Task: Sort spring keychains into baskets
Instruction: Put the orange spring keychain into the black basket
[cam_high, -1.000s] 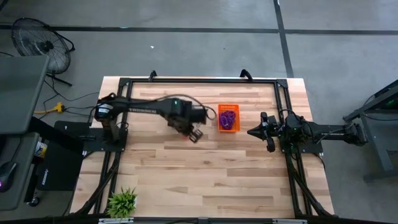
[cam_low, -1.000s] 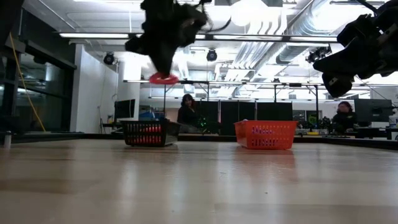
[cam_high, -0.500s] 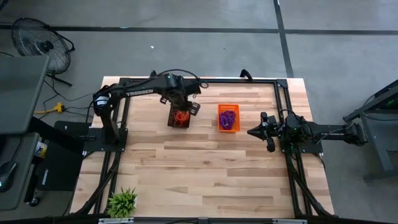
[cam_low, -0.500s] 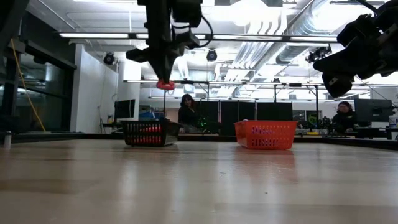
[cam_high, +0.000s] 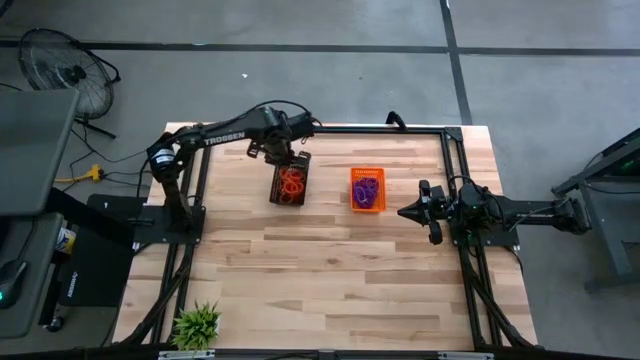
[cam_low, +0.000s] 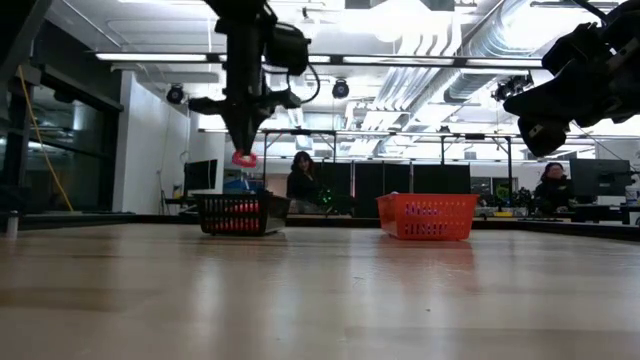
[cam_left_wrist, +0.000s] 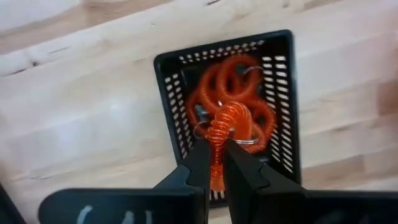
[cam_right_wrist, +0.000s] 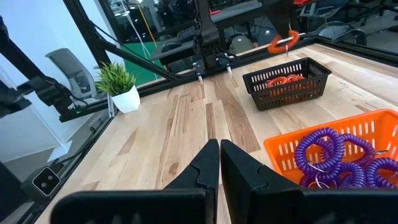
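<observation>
My left gripper (cam_high: 286, 156) hangs over the black basket (cam_high: 290, 184) at the table's far middle, shut on an orange-red spring keychain (cam_left_wrist: 225, 124). It also shows in the low view (cam_low: 243, 158), above the basket (cam_low: 238, 213). Several orange-red keychains (cam_left_wrist: 233, 81) lie in the black basket (cam_left_wrist: 163, 106). The orange basket (cam_high: 367, 189) to its right holds purple keychains (cam_right_wrist: 336, 158). My right gripper (cam_right_wrist: 219, 146) is shut and empty, right of the orange basket (cam_right_wrist: 292, 149), above the table. My left gripper pinches the keychain's coil at one end (cam_left_wrist: 216, 149) between its two fingers (cam_left_wrist: 200, 163). The fingers come from above, pointing down. The keychain hangs below the fingertips, lifted clear above the keychains in the black basket; its metal ring (cam_left_wrist: 204, 129) shows beside the coil.
A black metal frame (cam_high: 320, 129) runs round the table's far and side edges. A potted plant (cam_high: 197, 325) stands at the near left corner. Bare wood lies in front of both baskets. People (cam_low: 300, 180) sit in the room beyond.
My left gripper has carried the orange-red keychain from the table's middle, beside the orange basket, toward the far left until it is over the black basket, turning as it went. It has then come down toward the basket, staying shut on the keychain.
</observation>
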